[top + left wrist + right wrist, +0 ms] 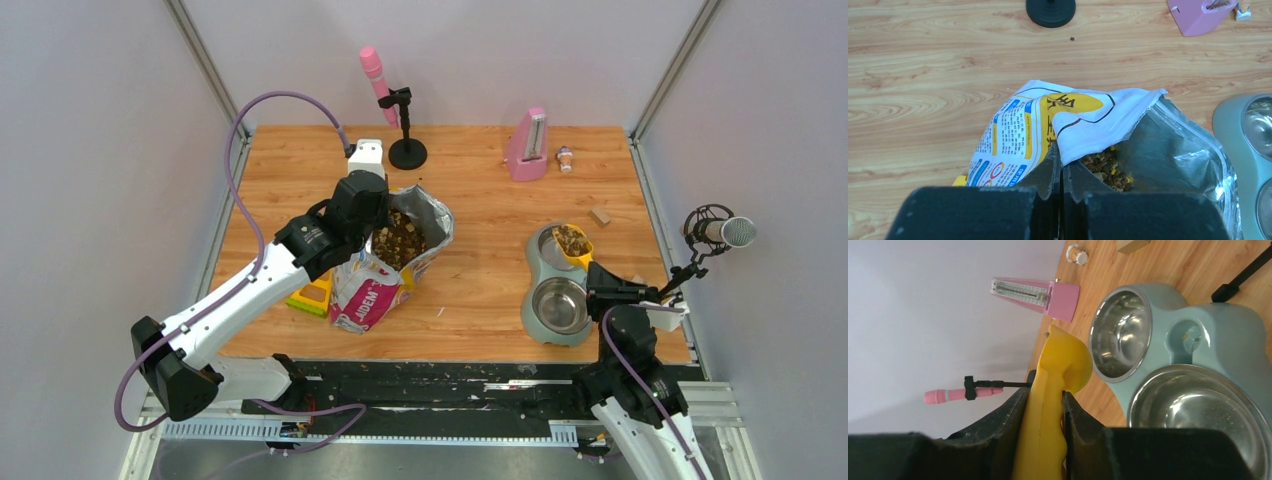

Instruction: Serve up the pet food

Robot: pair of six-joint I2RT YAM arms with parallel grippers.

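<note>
From above: pinches the rim of the bag (370,290) with the left gripper (375,222), propping the mouth open over the pet food (402,238) heaped inside. Carries a further load of it in the yellow scoop (576,246), clasped by the handle in the right gripper (598,278) and poised over the far bowl (545,245) of the feeder (535,322). From the left wrist: jaws clenched tight on a white flap of the bag, brown and tan pellets just behind it, feeder at the right edge. From the right wrist: fingers clamped on either side of the scoop's handle, cup raised beside the far bowl, both steel bowls bare but for a few specks. Judged as the pour, not yet begun. Lower the cup close to the far bowl before tipping, then roll the right wrist slowly, lip aimed at the bowl's middle, so pellets slide in rather than bounce off the steel onto the table (480,200). Squeeze the handle firmly against twisting. Hold the left grip motionless, lest the bag slump and spill.
</note>
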